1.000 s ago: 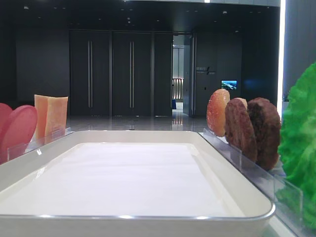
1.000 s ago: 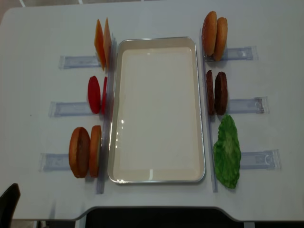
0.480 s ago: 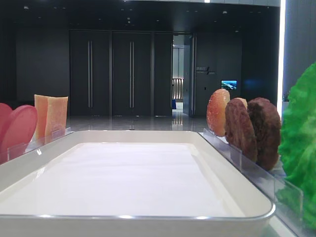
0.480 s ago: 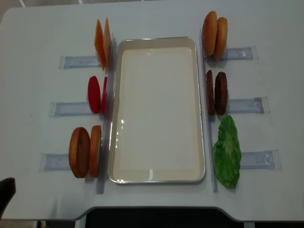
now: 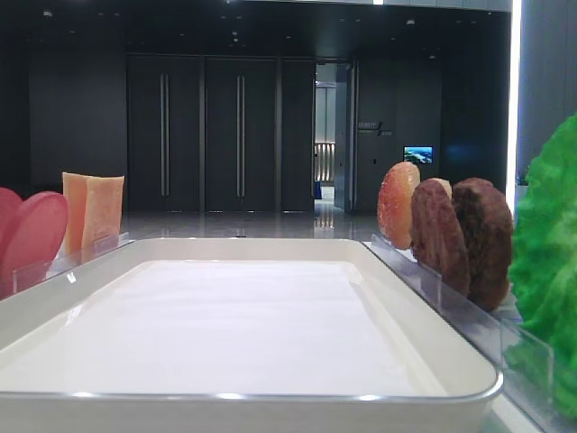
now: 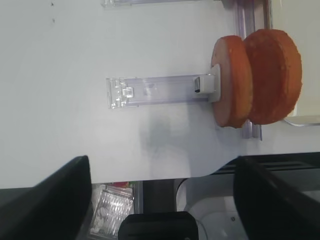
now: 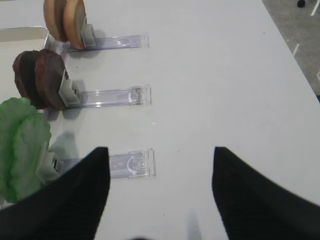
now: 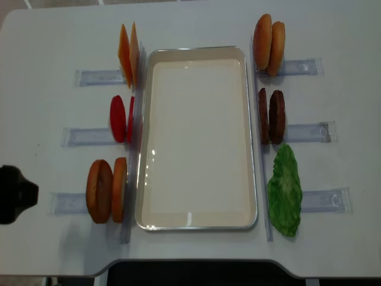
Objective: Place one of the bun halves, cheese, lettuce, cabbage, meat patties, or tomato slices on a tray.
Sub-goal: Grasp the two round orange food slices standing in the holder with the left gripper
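Observation:
The white tray point(image 8: 196, 56) lies in the table's middle with a bare floor. On its left, standing on edge, are cheese point(image 8: 126, 52), tomato slices point(image 8: 118, 118) and a pair of bun halves point(image 8: 106, 190). On its right stand another bun pair point(image 8: 269, 43), the meat patties point(image 8: 271, 116) and the lettuce point(image 8: 284, 190). My left gripper point(image 8: 15, 195) hovers at the table's left edge, apart from the near bun pair point(image 6: 256, 77), and stands open point(image 6: 162, 200) and empty. My right gripper point(image 7: 160, 192) is open and empty over bare table, right of the lettuce point(image 7: 20, 147).
Clear plastic holders point(image 8: 95, 77) stick out from each food item toward the table's sides, one point(image 6: 157, 91) ahead of my left gripper, another point(image 7: 131, 164) by my right one. The table's front edge point(image 6: 165, 175) runs under the left gripper. The low view shows the tray rim point(image 5: 270, 395) up close.
My left gripper has moved from the table's lower left corner further up along the left edge, level with the near bun pair. The food and tray have not moved.

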